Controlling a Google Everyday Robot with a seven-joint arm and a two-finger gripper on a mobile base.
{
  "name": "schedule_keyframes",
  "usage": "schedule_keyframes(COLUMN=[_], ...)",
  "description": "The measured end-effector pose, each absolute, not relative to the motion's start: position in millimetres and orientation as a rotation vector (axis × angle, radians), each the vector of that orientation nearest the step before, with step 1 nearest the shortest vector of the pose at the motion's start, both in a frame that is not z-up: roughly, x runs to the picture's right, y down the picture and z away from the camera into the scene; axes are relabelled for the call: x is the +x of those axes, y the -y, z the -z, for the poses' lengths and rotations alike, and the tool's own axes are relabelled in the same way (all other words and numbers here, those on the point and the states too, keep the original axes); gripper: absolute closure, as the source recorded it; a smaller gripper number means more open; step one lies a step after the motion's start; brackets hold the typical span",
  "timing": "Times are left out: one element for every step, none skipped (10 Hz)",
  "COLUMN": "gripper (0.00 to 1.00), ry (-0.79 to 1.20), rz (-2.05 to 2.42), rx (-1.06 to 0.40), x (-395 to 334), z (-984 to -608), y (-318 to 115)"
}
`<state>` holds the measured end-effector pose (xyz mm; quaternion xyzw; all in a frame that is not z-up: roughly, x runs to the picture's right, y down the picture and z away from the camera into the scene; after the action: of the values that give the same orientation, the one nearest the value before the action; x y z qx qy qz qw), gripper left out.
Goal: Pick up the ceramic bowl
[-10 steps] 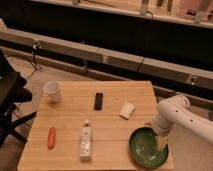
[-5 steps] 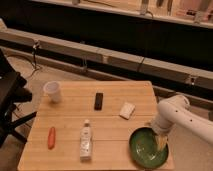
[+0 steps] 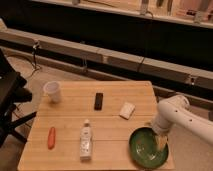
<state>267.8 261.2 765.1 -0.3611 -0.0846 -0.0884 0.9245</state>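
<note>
The ceramic bowl (image 3: 146, 149) is wide, shallow and dark green with pale marks inside. It sits on the wooden table (image 3: 110, 125) at the front right corner. My white arm (image 3: 181, 117) comes in from the right. The gripper (image 3: 160, 141) reaches down over the bowl's right rim, its pale tip inside the bowl.
On the table lie a white cup (image 3: 53, 91) at the back left, a black remote (image 3: 99, 101) at the back middle, a pale block (image 3: 127, 110), a clear bottle (image 3: 86, 140) lying flat, and an orange carrot (image 3: 51, 138). A black chair (image 3: 10, 95) stands at the left.
</note>
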Motion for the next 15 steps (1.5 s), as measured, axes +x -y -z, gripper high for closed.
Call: schedule_keyframes(gripper=[0.2,0.24,0.31,0.39,0.4,0.4,0.4,0.42,0.49,0.6,0.71,0.78,0.8,0.8,0.8], ry=[0.173,0.174,0.173,0.172,0.172,0.171,0.17,0.17,0.168,0.168,0.168,0.168,0.167,0.167,0.166], rz=[0.182,0.18,0.18,0.18,0.18,0.179,0.179,0.179,0.179,0.18,0.181,0.183,0.184,0.186,0.187], rx=[-0.74,-0.741,-0.741,-0.74,-0.742,-0.742,-0.742,-0.742,-0.741,-0.739,-0.738,-0.738,-0.736,-0.735,-0.734], x=[267.7,268.0,268.2,268.4,268.5,269.0,269.0,269.4,270.1,270.3,271.3,272.2,272.3,272.5,272.8], z=[-765.3,-766.1,-766.1,-766.4,-766.8,-766.9,-767.3,-767.5,-767.1,-766.7,-766.2,-763.9,-763.2,-762.8,-761.6], y=[-260.5,-261.2,-260.8,-260.2,-260.6,-260.6,-260.4,-259.9,-259.0,-257.3,-257.4,-256.8,-255.2,-254.9,-253.7])
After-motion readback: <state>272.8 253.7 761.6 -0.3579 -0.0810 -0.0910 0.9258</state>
